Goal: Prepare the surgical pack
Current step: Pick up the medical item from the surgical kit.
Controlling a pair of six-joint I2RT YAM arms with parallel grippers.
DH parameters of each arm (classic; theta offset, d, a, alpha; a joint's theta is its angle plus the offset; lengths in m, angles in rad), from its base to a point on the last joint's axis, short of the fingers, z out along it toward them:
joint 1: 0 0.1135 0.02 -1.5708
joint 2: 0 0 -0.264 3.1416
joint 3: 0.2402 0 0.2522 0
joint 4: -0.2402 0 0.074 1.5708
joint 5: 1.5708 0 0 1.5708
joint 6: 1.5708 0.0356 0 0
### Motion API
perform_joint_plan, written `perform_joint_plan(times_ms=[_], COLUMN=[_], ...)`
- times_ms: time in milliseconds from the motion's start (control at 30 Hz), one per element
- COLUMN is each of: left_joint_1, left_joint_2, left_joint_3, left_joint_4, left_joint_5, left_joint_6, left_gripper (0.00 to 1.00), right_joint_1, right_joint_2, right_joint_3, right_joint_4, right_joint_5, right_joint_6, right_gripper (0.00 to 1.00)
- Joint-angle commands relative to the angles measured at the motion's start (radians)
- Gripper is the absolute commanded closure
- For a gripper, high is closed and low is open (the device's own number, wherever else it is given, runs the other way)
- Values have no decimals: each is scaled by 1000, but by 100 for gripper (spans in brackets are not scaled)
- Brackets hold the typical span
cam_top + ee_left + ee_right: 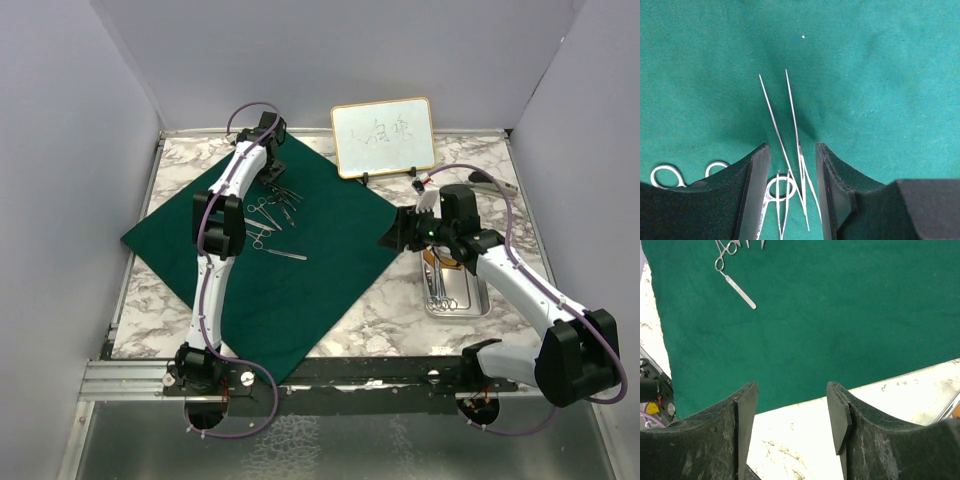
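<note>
Green cloth (300,290) lies diagonal on marble worktop (400,310), silver instruments (270,215) on its far part. L hand (791,146) released, low over them, two thin ones between its jaws, not pinched. R hand (792,385) released over cloth's right edge, nothing inside. Steel tray (466,302) near cloth, far end under R arm. Whiteboard (383,137) at back; handwriting not readable.

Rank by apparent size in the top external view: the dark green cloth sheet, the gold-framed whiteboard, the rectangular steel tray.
1. dark green cloth sheet
2. gold-framed whiteboard
3. rectangular steel tray, partly covered by the right arm
</note>
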Motion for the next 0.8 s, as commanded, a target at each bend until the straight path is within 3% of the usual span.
perform_joint_plan(times_ms=[0, 267, 467, 767], left_joint_1=[-1, -2, -1, 9], left_joint_2=[6, 31, 45, 17], left_joint_3=[19, 4, 7, 42], left_joint_4=[20, -13, -31, -33], left_joint_5=[23, -3, -24, -1], left_joint_6=[-31, -69, -70, -70], left_gripper=[56, 70, 74, 100], right_joint_1=[-1, 0, 0, 0], right_joint_2=[-9, -9, -12, -32], right_joint_3=[-7, -8, -12, 0], right_joint_4=[41, 46, 47, 31], right_joint_5=[6, 8, 14, 23], right_joint_6=[-17, -15, -15, -18], right_gripper=[43, 43, 43, 43])
